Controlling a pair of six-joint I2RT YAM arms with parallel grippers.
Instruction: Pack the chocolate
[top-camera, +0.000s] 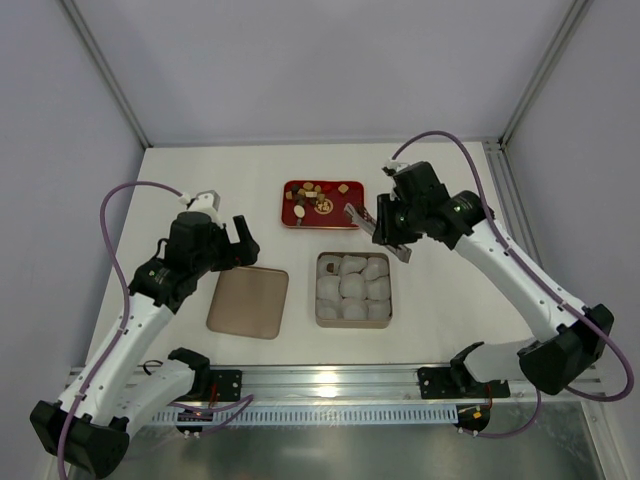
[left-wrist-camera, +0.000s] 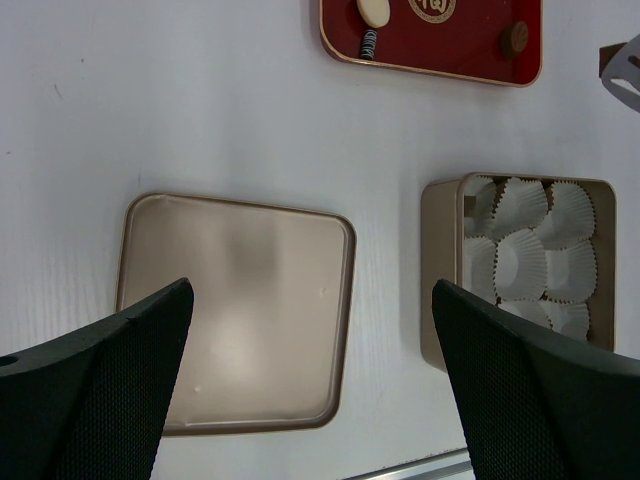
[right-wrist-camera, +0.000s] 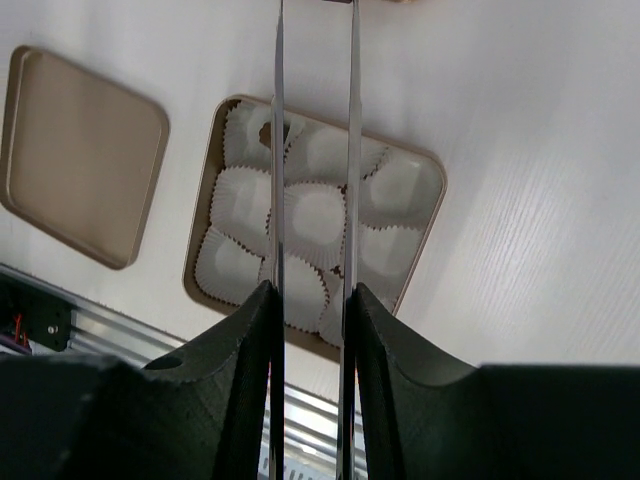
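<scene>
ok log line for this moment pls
left end effector: open above lid | right end effector: shut on tweezers, by red tray | chocolate: on red tray | box: paper cups inside

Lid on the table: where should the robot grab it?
The lid lies flat, seemingly open side up. It is probably best to pinch its rim from straight above, one finger inside and one outside, because that thin lip is all that sticks up.

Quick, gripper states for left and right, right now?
Left gripper: open, holding nothing, above the lid.
Right gripper: closed on the tweezers; whether their tips hold anything cannot be told.
</scene>
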